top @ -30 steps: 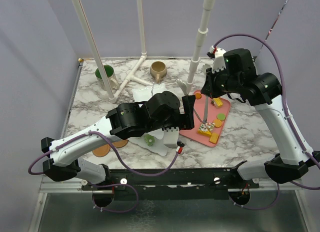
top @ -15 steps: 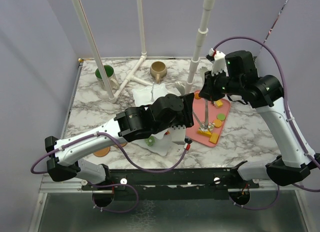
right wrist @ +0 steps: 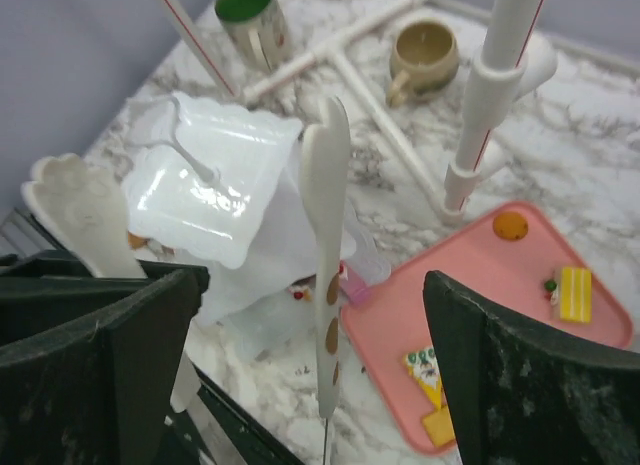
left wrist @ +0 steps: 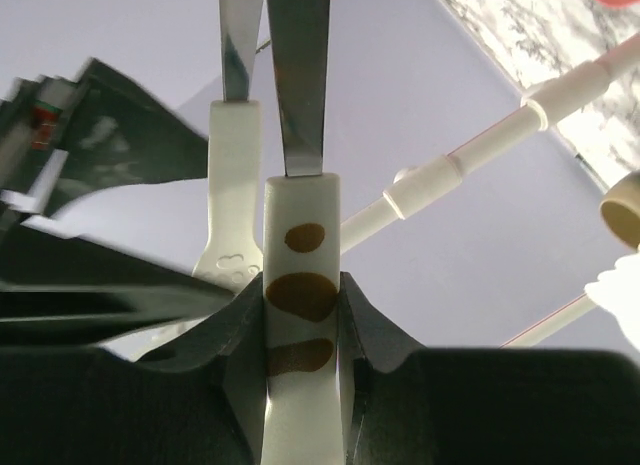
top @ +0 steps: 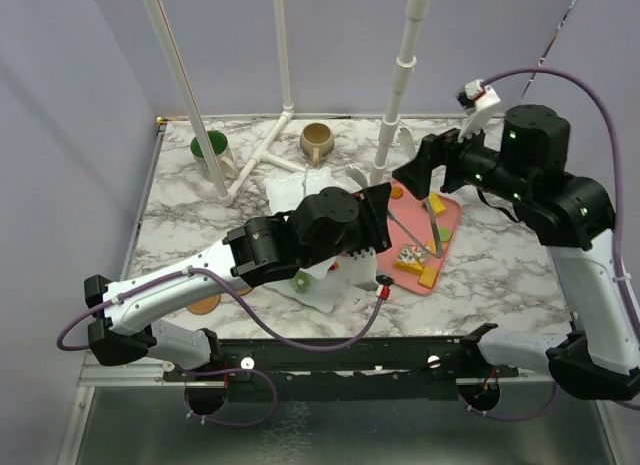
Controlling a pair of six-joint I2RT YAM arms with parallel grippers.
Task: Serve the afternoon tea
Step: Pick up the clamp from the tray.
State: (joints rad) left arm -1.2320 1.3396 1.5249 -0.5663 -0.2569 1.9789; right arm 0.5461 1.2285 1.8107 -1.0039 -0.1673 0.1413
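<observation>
Tongs [left wrist: 300, 235] now in the left hand [top: 378, 213]; right hand [top: 424, 167] off them, wide and higher.

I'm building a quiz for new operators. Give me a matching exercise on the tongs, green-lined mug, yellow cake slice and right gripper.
1. tongs
2. green-lined mug
3. yellow cake slice
4. right gripper

A. on the pink tray
B. jaws wide open
C. back left of the table
D. clamped in the left gripper

Pairs: 1-D, 2-C, 3-A, 4-B

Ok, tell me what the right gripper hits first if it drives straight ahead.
Probably the metal tongs: their white brown-spotted handle stands centred between the right gripper's open fingers, though depth is unclear.
</observation>
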